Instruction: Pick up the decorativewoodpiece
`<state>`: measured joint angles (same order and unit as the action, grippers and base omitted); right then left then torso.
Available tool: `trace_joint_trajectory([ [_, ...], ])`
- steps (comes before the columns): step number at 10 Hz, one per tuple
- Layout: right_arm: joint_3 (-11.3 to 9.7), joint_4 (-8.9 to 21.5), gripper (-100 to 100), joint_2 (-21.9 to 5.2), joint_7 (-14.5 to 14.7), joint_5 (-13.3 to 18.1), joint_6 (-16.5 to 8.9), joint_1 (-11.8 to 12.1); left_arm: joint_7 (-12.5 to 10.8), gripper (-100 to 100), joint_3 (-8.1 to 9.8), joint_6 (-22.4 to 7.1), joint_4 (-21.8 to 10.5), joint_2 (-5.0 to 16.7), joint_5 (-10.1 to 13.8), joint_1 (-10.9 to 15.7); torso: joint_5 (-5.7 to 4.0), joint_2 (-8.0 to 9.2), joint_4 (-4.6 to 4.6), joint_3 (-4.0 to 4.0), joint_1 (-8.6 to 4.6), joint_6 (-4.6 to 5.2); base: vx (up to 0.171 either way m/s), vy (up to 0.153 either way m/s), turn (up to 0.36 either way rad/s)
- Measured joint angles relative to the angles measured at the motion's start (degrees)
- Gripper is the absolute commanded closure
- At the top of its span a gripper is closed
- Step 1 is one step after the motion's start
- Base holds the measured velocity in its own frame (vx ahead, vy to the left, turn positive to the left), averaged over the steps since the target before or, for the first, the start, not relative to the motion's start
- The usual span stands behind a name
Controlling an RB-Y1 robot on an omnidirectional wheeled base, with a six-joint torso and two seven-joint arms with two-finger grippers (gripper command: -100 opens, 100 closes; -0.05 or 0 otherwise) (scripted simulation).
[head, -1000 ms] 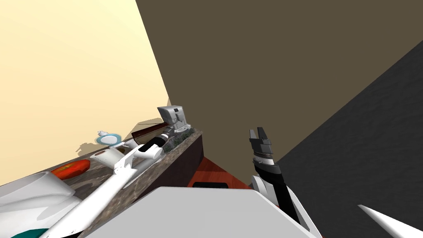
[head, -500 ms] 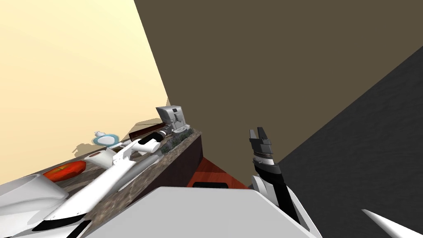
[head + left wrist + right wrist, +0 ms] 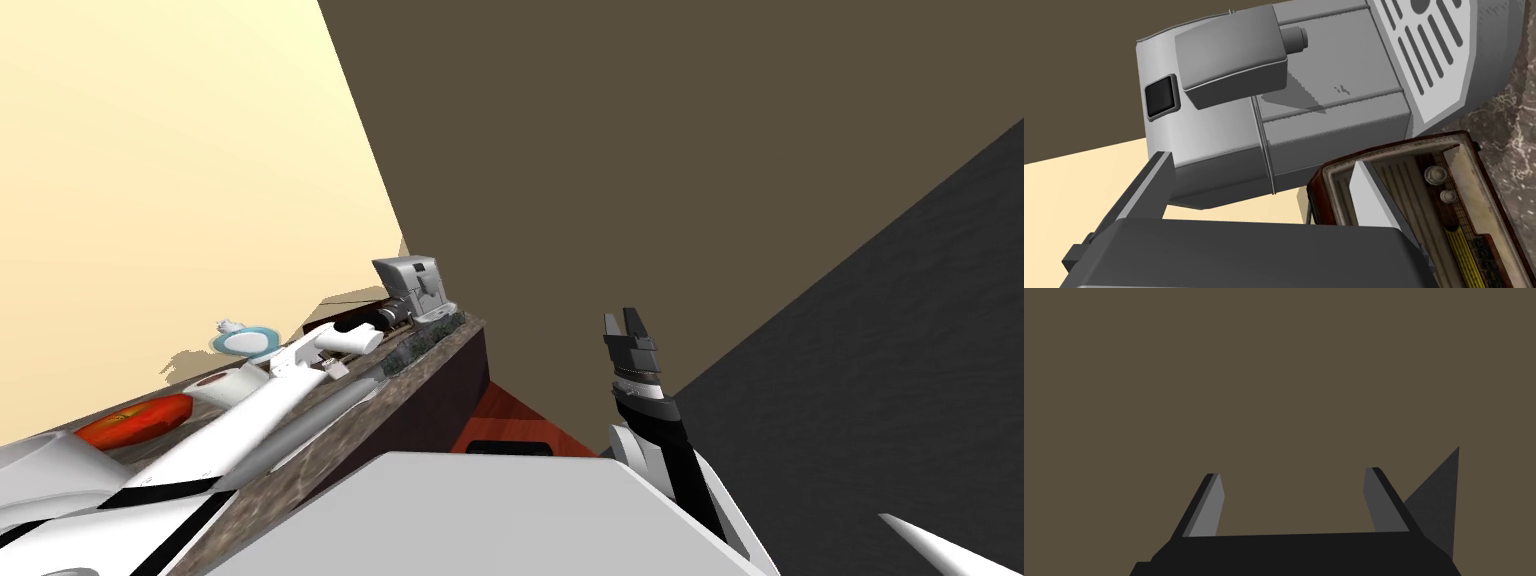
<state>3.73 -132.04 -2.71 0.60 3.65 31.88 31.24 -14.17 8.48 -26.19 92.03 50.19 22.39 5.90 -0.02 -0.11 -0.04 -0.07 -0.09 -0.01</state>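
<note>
The decorative wood piece [image 3: 1449, 220], a radio-shaped reddish-brown case with cream front, two round knobs and a yellow dial strip, is lying on the marbled counter [image 3: 1516, 125], sitting at the grey machine's [image 3: 1324, 100] 8 o'clock from the head view.

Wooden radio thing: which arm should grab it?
Left. The left gripper is open, one finger still short of the wooden radio on the counter; the right gripper is held up away from it.

You've got a grey coffee machine [image 3: 1324, 115] at the end of the dark marbled counter [image 3: 405, 385], by the wall corner. Along the counter: a blue-rimmed dish [image 3: 243, 341], a white roll [image 3: 222, 386], something orange-red [image 3: 135, 421]. Reddish floor [image 3: 515, 412] below.
</note>
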Motion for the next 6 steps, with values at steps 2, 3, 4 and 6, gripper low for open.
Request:
trace_joint_trajectory([
  [2,0.0,0.0,0,0.0,0.0,0.0,0.0,0.0,-0.5,-100,0.18,-3.4,-3.3,2.5,1.7,2.4,-0.01,-0.03,-0.01,-0.02,-0.01,0.00,0.034,-0.034,-0.018],
  [3,0.0,0.0,0,0.0,0.0,0.0,0.0,0.0,-0.6,-100,0.32,-4.7,-5.1,4.3,3.1,3.6,-0.01,-0.03,0.00,-0.01,-0.02,0.00,0.029,-0.042,-0.017],
  [4,0.0,0.0,0,0.0,0.0,0.0,0.0,0.0,-0.9,-100,0.60,-6.4,-6.3,5.6,3.8,4.4,-0.01,0.00,0.00,0.00,-0.04,-0.01,0.012,-0.020,0.001],
  [6,0.0,0.0,0,0.0,0.0,0.0,0.0,0.0,-1.3,-100,0.66,-10.0,-8.4,7.4,4.5,6.2,0.00,0.03,0.01,0.02,0.01,0.01,0.022,-0.025,-0.032],
])
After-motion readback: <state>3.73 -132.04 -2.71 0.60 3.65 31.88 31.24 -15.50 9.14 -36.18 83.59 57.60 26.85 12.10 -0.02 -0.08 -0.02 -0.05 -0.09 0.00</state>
